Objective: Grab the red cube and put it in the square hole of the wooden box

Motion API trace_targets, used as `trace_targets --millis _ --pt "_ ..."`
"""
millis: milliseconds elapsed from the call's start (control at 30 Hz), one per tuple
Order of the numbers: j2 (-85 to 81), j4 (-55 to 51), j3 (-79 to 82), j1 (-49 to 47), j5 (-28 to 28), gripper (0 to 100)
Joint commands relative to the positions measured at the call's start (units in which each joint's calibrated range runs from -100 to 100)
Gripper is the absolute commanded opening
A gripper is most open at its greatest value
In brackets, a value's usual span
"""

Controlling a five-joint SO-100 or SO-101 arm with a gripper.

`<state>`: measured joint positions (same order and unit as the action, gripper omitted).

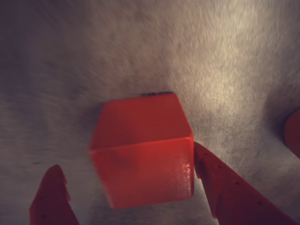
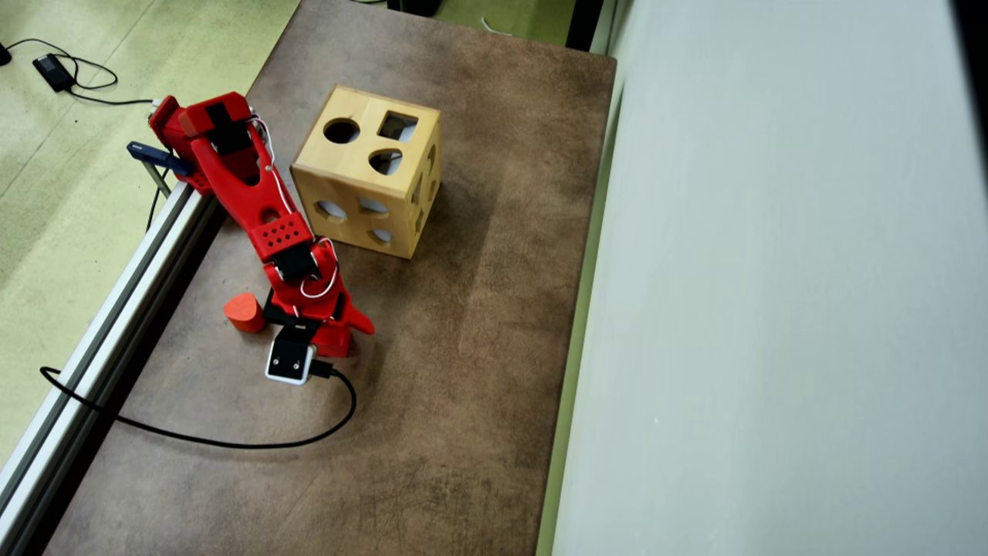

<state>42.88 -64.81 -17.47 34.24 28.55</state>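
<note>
- In the wrist view the red cube (image 1: pixel 143 150) fills the centre of the frame, resting on the mottled brown table (image 1: pixel 225 61), with its top face and one glossy side face showing.
- The gripper (image 1: pixel 126 187) enters from the bottom edge of the wrist view. One red finger (image 1: pixel 234 192) runs up from the lower right and its tip lies against the cube's right edge; the other finger (image 1: pixel 51 197) stands at the lower left, apart from the cube with bare table between them.
- The jaws are spread around the cube and not pressed together on it; only the right-hand finger appears to touch it.
- At the right edge of the wrist view a sliver of another red object (image 1: pixel 293 133) shows, too cropped to identify there.
- In the overhead view the red arm (image 2: pixel 255 193) reaches from its base at the upper left down toward the centre left of the frame, and its wrist and the white camera module (image 2: pixel 291 361) hide part of the cube.
- A red rounded block (image 2: pixel 245 312) sits on the table just left of the gripper in the overhead view.
- The wooden box (image 2: pixel 363 174) stands in the upper middle of the overhead view, well apart from the gripper. Its top face carries a round cut-out, the square hole (image 2: pixel 397 126) toward the upper right, and a teardrop cut-out.
- A black cable (image 2: pixel 231 442) curves across the lower left of the table from the camera module.
</note>
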Motion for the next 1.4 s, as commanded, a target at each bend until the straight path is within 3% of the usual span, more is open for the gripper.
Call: trace_targets --millis 0,467,933,1233,1367 --pt "-1.1 0.4 -4.6 0.2 -0.7 39" --pt "-1.0 -0.1 -3.8 -0.4 -1.1 38" --pt "-0.9 -0.4 -3.7 -0.4 -1.1 3" --pt "-2.3 -0.9 -3.7 0.2 -1.1 2" --pt "-6.7 -7.4 -4.1 0.4 -1.1 2"
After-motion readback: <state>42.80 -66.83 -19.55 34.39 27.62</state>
